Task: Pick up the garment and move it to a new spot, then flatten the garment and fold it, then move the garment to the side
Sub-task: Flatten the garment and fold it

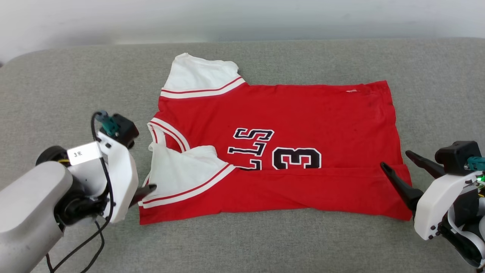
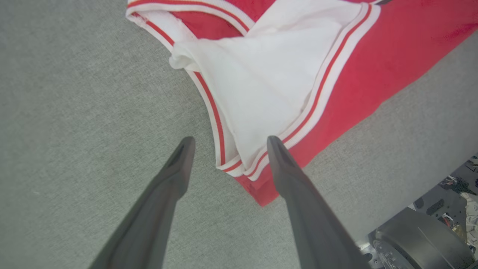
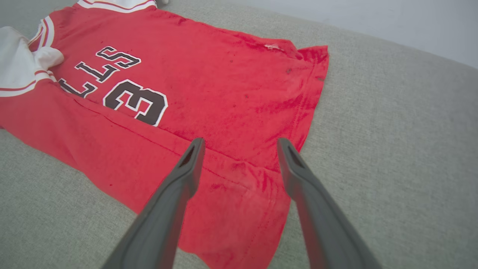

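My left gripper [image 2: 230, 141] open, straddling near sleeve [image 2: 261, 86] corner of jersey [image 1: 303, 113]; right gripper [image 3: 241, 142] open over hem [image 3: 257, 186]. Head view adds whole far sleeve [image 1: 201, 76].

Garment [image 1: 288, 151] on couch [image 1: 60, 76], between grippers

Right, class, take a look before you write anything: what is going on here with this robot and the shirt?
A two-armed robot is partway through folding the red garment, which lies on a grey cushion. The garment's near long edge is folded over, hiding part of the lettering, and the near white sleeve lies on top. The left gripper hangs at the sleeve end and the right gripper at the hem end, both open and holding nothing.
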Tool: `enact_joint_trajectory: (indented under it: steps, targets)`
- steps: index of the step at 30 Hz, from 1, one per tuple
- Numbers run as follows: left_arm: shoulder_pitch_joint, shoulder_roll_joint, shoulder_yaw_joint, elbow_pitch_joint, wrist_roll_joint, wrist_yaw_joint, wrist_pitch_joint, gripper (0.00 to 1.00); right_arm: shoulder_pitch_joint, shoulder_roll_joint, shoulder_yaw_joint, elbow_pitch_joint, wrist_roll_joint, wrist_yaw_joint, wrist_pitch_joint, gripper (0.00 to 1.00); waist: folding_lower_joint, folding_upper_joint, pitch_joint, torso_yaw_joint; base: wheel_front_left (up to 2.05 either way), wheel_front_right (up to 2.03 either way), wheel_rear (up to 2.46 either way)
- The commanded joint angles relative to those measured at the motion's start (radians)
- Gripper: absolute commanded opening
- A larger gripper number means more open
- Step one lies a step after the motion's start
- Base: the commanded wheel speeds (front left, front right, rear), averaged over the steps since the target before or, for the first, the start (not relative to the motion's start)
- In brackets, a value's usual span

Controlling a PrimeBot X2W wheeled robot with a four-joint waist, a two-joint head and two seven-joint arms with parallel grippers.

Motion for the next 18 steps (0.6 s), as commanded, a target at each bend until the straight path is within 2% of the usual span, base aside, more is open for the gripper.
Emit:
enact_joint_trajectory:
  steps: [1,8,15,16,17,18]
  targets:
    - [0.017,0.000,-0.014,0.008,-0.012,-0.003,0.025,1.00,-0.012,0.004,0.004,-0.002,-0.002,0.000,0.004,1.00,0.0001,0.0000,0.008,-0.011,0.00,0.00,0.00]
    - [0.064,0.005,-0.077,0.050,-0.027,-0.012,0.101,1.00,-0.034,0.013,0.018,0.017,0.004,0.000,0.002,1.00,0.0001,0.0000,0.033,-0.042,0.00,0.00,0.00]
    - [0.105,-0.029,-0.115,0.116,-0.031,-0.017,0.087,1.00,-0.075,0.015,0.041,0.035,0.007,0.000,0.003,1.00,0.0001,0.0000,0.048,-0.054,0.00,0.00,0.00]
    - [0.107,-0.033,-0.116,0.123,-0.031,-0.017,0.083,0.47,-0.083,0.012,0.046,0.035,0.006,0.000,0.006,1.00,0.0001,0.0000,0.045,-0.054,0.00,0.00,0.00]
    - [0.107,-0.037,-0.116,0.127,-0.030,-0.019,0.073,0.00,-0.094,0.004,0.052,0.033,0.006,0.000,0.010,1.00,0.0001,0.0000,0.043,-0.054,0.00,0.00,0.00]
    - [0.105,-0.039,-0.116,0.130,-0.029,-0.020,0.066,0.00,-0.104,-0.005,0.054,0.031,0.004,-0.001,0.018,1.00,0.0001,0.0000,0.038,-0.053,0.00,0.00,0.00]
